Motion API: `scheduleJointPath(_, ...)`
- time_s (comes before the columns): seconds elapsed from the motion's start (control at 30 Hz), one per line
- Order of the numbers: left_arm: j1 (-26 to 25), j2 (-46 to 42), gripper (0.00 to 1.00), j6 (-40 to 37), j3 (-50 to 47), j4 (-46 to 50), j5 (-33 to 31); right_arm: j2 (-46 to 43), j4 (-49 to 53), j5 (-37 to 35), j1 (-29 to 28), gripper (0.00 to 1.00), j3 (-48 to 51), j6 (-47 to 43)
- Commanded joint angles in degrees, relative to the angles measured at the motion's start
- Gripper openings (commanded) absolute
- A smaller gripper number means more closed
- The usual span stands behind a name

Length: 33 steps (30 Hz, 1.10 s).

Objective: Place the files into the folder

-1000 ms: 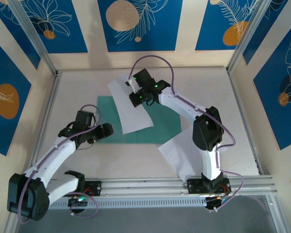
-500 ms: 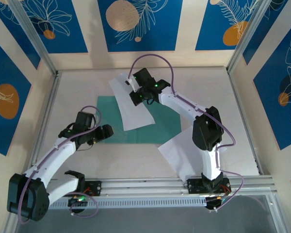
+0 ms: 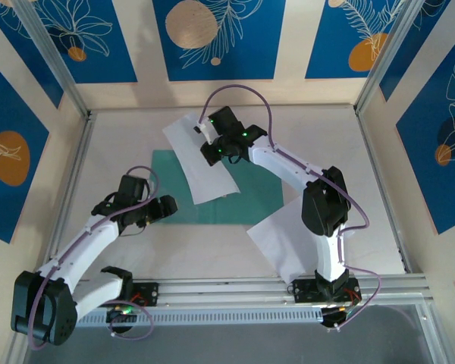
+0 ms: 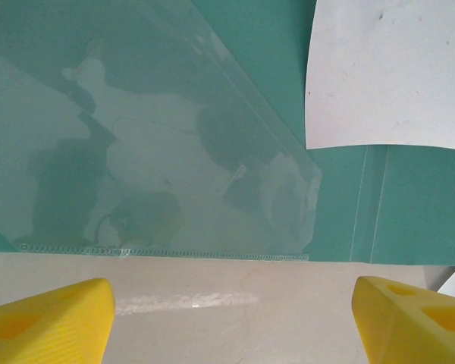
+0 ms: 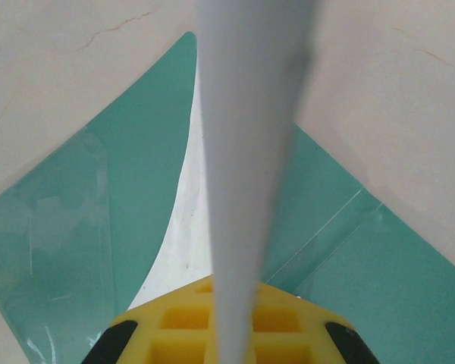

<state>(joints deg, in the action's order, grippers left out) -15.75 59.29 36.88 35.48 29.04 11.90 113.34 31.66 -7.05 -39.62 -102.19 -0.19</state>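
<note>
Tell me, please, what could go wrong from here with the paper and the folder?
1. The right gripper pinches one sheet by its edge; it bows and overhangs the far edge of the folder, so it may land askew.
2. The open left gripper holds nothing down; the folder could slide.

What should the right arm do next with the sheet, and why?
Probably lower the held sheet and slide it nearer, square onto the folder. The right gripper is shut on it; it hangs curved and skewed, with its far end past the folder's far edge.
</note>
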Motion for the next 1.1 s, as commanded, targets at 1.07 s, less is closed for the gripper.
scheduleJointPath(1.07, 0.97, -0.9, 0.83, -1.07, -1.69, 0.45, 0.4, -3.52, -5.06, 6.52, 0.49, 0.0, 6.31, 9.23)
